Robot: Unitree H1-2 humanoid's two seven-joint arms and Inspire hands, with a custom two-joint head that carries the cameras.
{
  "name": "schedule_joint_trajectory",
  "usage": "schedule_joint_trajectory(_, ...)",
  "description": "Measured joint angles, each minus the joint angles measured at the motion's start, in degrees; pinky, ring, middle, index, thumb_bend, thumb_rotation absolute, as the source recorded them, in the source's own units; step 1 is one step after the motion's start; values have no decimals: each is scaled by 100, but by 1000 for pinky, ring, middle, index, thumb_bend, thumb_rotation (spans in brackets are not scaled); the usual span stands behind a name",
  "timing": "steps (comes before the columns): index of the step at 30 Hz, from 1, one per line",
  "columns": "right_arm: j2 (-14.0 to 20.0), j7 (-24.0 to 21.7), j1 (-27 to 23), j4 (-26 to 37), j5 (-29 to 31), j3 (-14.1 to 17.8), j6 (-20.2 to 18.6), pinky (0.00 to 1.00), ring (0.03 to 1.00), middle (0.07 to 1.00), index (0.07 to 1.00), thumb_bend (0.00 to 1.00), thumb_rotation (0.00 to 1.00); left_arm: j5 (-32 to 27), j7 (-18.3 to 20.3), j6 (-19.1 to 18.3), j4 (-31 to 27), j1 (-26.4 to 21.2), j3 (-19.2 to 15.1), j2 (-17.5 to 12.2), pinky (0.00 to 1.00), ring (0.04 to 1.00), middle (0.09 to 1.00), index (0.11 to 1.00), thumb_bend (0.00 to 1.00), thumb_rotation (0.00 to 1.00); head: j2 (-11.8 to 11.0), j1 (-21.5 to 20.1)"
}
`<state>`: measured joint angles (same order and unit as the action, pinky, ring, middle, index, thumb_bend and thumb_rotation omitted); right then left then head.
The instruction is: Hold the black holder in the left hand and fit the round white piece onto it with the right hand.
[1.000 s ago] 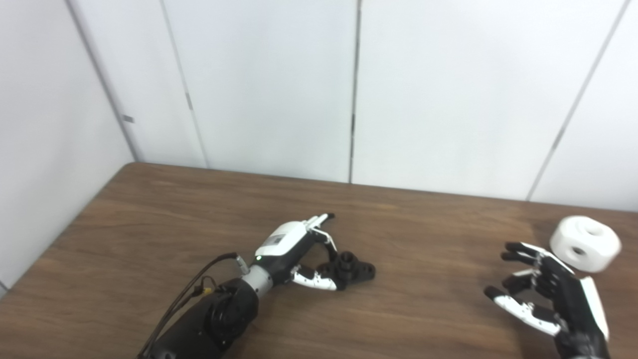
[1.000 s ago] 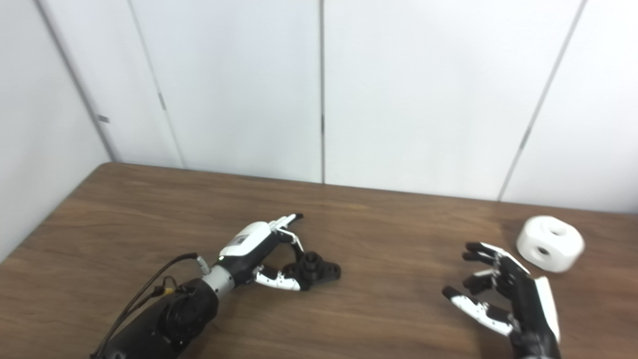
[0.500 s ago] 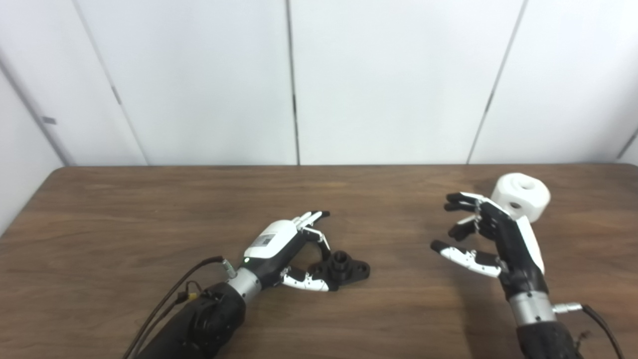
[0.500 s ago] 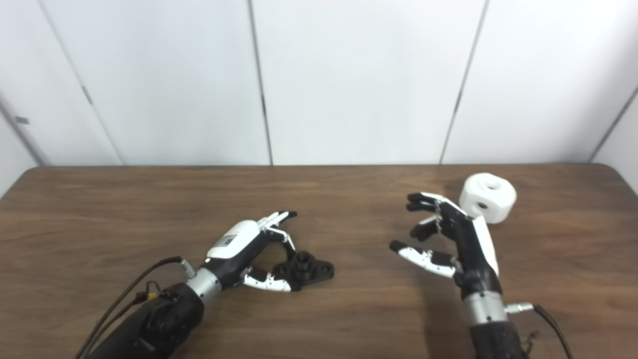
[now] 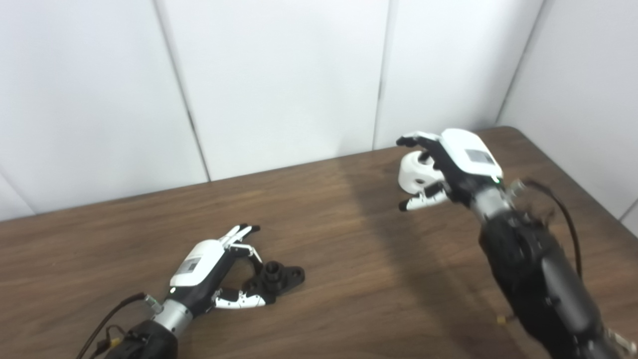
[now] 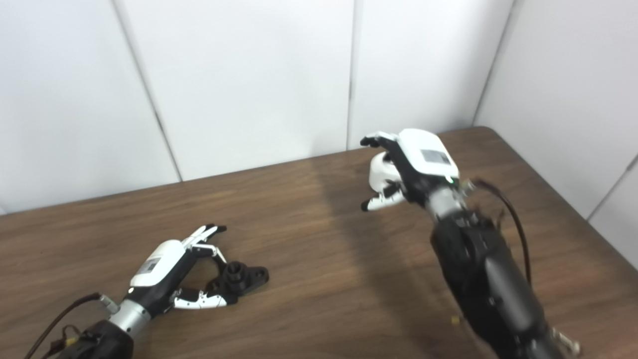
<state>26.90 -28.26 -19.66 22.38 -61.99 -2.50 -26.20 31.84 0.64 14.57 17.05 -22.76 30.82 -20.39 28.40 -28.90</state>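
The black holder (image 5: 278,277) lies flat on the brown table (image 5: 359,249), at the left front. My left hand (image 5: 207,271) rests on the table beside it, open, its fingers and thumb cupped around the holder's left end. The round white piece (image 5: 413,174) stands at the far right of the table, near the wall. My right hand (image 5: 451,164) reaches over it from the near side, open. Its fingers arch over the top and its thumb points left in front, hiding the right half of the piece. Both hands also show in the right eye view: left hand (image 6: 164,276), right hand (image 6: 413,159).
White wall panels (image 5: 279,85) stand right behind the table's far edge. The table's right edge (image 5: 573,174) runs close beside my right arm. Black cables (image 5: 563,209) hang from both wrists.
The camera has turned to the right, so the whole picture has shifted. My right hand has reached forward from the near table and now arches over the white piece. The left hand stays by the holder.
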Motion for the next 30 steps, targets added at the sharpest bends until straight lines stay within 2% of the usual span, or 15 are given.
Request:
schedule_joint_trajectory(1, -7, -358, -144, -5, -386, 0, -25, 748, 900, 932, 848, 858, 261, 0, 0, 27, 0, 1, 3, -16, 891, 948, 924, 487, 523, 53, -114, -167)
schedule_joint_trajectory(2, -13, -741, -312, -18, -717, 1, -33, 801, 921, 947, 856, 884, 264, 1, 5, 76, -1, 2, 7, -36, 889, 949, 924, 487, 523, 52, -115, -169)
schedule_joint_trajectory(3, -13, -1091, -485, -55, -1105, 1, -37, 840, 937, 960, 861, 904, 269, 1, 15, 126, 0, 5, 22, -64, 892, 951, 925, 487, 523, 52, -272, -386)
schedule_joint_trajectory(4, -10, -1316, -650, -128, -1305, 11, -38, 872, 953, 970, 864, 916, 270, 2, 37, 166, 0, 6, 24, -87, 893, 953, 927, 487, 523, 51, -274, -388)
schedule_joint_trajectory(6, 10, -1583, -929, -364, -1650, 32, -37, 909, 978, 988, 874, 932, 274, 1, 70, 181, -3, 13, 24, -98, 901, 955, 927, 487, 523, 51, -361, -494)
schedule_joint_trajectory(10, 94, -1900, -1202, -906, -1995, 26, -25, 902, 990, 999, 889, 952, 282, 0, 158, 187, -42, 13, 14, -112, 894, 951, 923, 487, 523, 51, -370, -520)
schedule_joint_trajectory(16, 148, -2184, -1413, -1582, -2342, -19, -29, 953, 999, 1000, 909, 998, 316, -44, 158, 369, 20, 48, -46, -157, 906, 950, 923, 487, 523, 51, -379, -503)
schedule_joint_trajectory(18, 147, -2220, -1477, -1724, -2415, -27, -30, 933, 994, 1000, 904, 1000, 318, -47, 158, 393, 25, 59, -60, -157, 909, 948, 924, 487, 523, 51, -379, -468)
schedule_joint_trajectory(22, 141, -2264, -1618, -2017, -2408, -58, -30, 946, 1000, 1000, 918, 1000, 330, -66, 174, 391, 6, 91, -69, -160, 926, 948, 926, 488, 523, 52, -362, -467)
schedule_joint_trajectory(26, 141, -2269, -1638, -2300, -2252, -132, -28, 979, 1000, 1000, 928, 1000, 393, -82, 206, 341, -106, 162, -75, -175, 936, 953, 931, 488, 523, 52, -344, -432)
schedule_joint_trajectory(30, 134, -2268, -1638, -2515, -2110, -199, -31, 991, 1000, 1000, 927, 1000, 419, -102, 327, 184, -240, 181, -76, -183, 926, 949, 928, 488, 523, 52, -326, -397)
